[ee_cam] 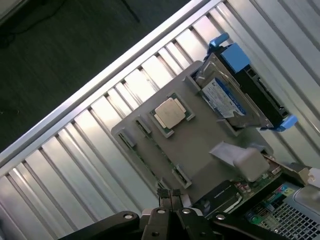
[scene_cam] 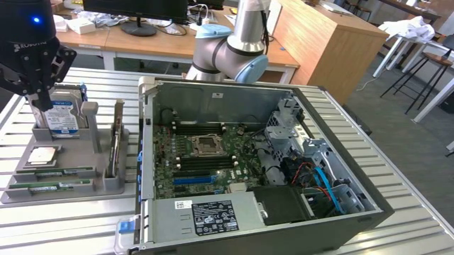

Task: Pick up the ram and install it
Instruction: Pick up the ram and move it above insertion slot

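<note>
**Gripper shut and empty above parts tray, both ram sticks still in tray**

The gripper [scene_cam: 39, 94] has its fingers pressed together and holds nothing. The wrist view shows the fingertips [ee_cam: 170, 200] meeting with no gap. In the exterior view it hangs over the far end of the tray [scene_cam: 85, 159], in front of the hard drive [scene_cam: 64, 114], well apart from the ram.

Counts on the tray:
- 2 ram sticks, the ram [scene_cam: 53, 172] and the second stick [scene_cam: 50, 185], standing on edge and parallel in slots at the near end
- 1 hard drive, upright in its holder
- 1 CPU [scene_cam: 42, 155], flat between the drive and the ram
- 1 expansion card [scene_cam: 116, 138], standing on edge on the side toward the case

There is 1 open computer case [scene_cam: 212, 101] on the exterior view's right of the tray, with the motherboard [scene_cam: 206, 159] exposed. Both sit on 1 slatted metal table [scene_cam: 71, 218].
</note>
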Robot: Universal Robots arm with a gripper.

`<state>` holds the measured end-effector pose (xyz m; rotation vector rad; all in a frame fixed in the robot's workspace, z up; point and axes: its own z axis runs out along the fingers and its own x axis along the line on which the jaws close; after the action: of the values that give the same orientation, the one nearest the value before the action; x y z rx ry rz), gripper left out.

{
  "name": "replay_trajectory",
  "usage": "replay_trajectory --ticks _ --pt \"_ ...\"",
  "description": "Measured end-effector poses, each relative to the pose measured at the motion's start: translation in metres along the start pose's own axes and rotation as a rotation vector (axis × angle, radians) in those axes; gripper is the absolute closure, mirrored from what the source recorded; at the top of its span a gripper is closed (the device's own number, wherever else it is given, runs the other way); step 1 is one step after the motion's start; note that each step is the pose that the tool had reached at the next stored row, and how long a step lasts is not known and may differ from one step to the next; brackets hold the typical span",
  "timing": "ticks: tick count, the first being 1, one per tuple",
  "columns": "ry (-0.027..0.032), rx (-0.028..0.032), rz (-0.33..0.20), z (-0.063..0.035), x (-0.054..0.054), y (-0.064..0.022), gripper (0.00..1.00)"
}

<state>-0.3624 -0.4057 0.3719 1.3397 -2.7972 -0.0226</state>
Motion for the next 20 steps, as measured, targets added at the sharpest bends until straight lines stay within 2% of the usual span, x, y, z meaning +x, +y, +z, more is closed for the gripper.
replay_trajectory --ticks 20 --pt "0.0112 0.0107 -0.306 0.0005 0.0 0.0 0.9"
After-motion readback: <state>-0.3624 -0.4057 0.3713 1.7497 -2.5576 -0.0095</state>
